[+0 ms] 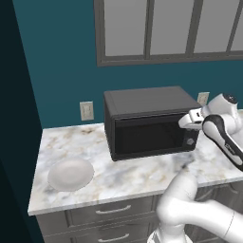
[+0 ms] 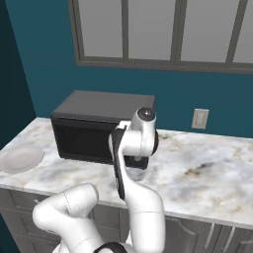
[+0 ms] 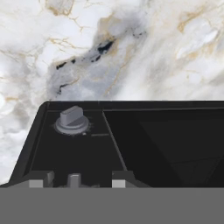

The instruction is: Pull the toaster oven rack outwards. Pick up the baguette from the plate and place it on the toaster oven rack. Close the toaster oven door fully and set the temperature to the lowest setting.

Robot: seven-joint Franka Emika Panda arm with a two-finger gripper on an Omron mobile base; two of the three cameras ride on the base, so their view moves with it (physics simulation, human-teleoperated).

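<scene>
The dark toaster oven (image 1: pixel 147 100) (image 2: pixel 99 106) stands on the marble counter. Its toaster oven door (image 1: pixel 147 136) (image 3: pixel 175 144) is up against the front, and the rack behind it is hidden. My gripper (image 1: pixel 186 126) (image 3: pixel 78 179) is at the oven's right-hand panel. Its fingers (image 3: pixel 40 179) stand apart on either side of an upper knob (image 3: pixel 73 179), with a gap on each side. A second knob (image 3: pixel 72 120) (image 1: pixel 191 141) sits lower on the panel. The white plate (image 1: pixel 71 174) (image 2: pixel 20 159) lies bare at the counter's left. The baguette is out of view.
The marble counter (image 1: pixel 142 175) (image 2: pixel 207 168) runs on to the right of the oven. Wall outlets (image 1: pixel 86 110) (image 2: pixel 200 118) sit on the teal wall under a window. Grey drawers (image 1: pixel 111 210) run below the counter's front edge.
</scene>
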